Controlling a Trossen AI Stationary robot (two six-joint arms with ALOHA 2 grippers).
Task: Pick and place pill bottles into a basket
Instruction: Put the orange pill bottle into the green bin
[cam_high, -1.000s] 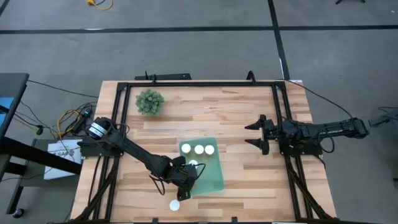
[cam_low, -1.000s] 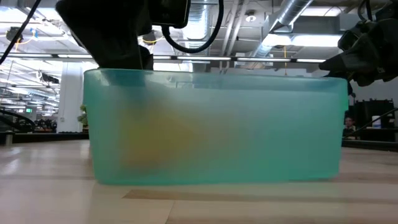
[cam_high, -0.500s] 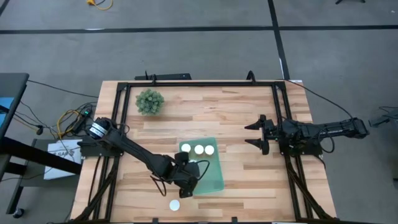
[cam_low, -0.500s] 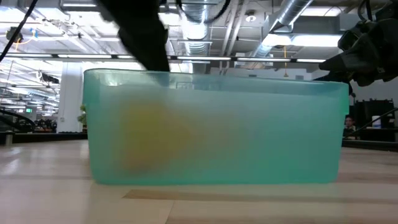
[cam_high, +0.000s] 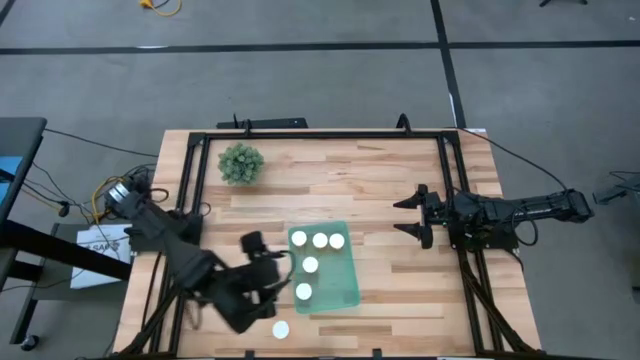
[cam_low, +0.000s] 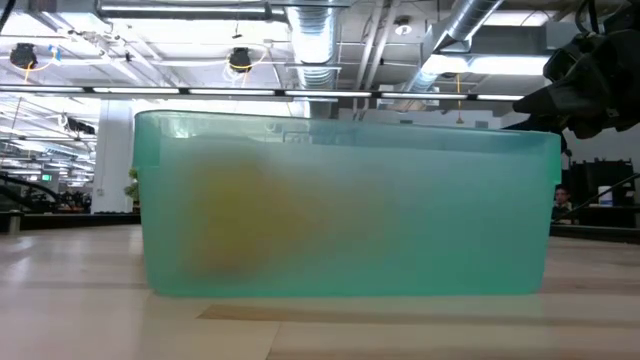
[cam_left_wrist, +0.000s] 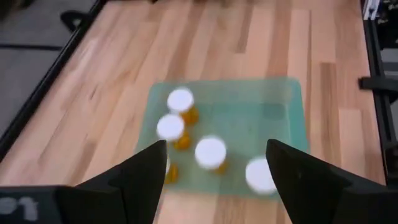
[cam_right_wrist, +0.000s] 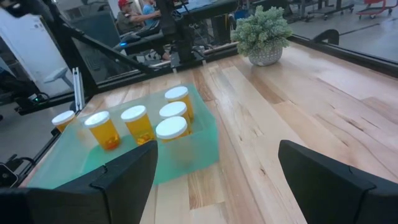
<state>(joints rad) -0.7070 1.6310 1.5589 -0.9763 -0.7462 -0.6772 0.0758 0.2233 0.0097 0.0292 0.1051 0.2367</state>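
The teal tray (cam_high: 345, 285) lies on the table's near middle. Five orange pill bottles with white caps stand in it: three in a row at its far end (cam_high: 319, 240), one in the middle (cam_high: 310, 264) and one nearer (cam_high: 303, 291). They also show in the right wrist view (cam_right_wrist: 171, 129). A sixth bottle (cam_high: 281, 329) stands on the table by the tray's near left corner. My left gripper (cam_high: 268, 262) is open and empty, raised just left of the tray; its wrist view (cam_left_wrist: 216, 148) looks down on the bottles. My right gripper (cam_high: 408, 218) is open and empty, right of the tray.
A small bushy green plant (cam_high: 241, 163) stands at the far left of the table. A black frame (cam_high: 320, 134) runs around the table's edges. Bare wood lies between the tray and my right gripper. In the low view the tray's wall (cam_low: 340, 210) fills the middle.
My left gripper has pulled out of the tray, going up and toward the table's left edge, and has left the low view. A bottle that the gripper covered now stands free in the near half of the tray. My right arm has kept still.
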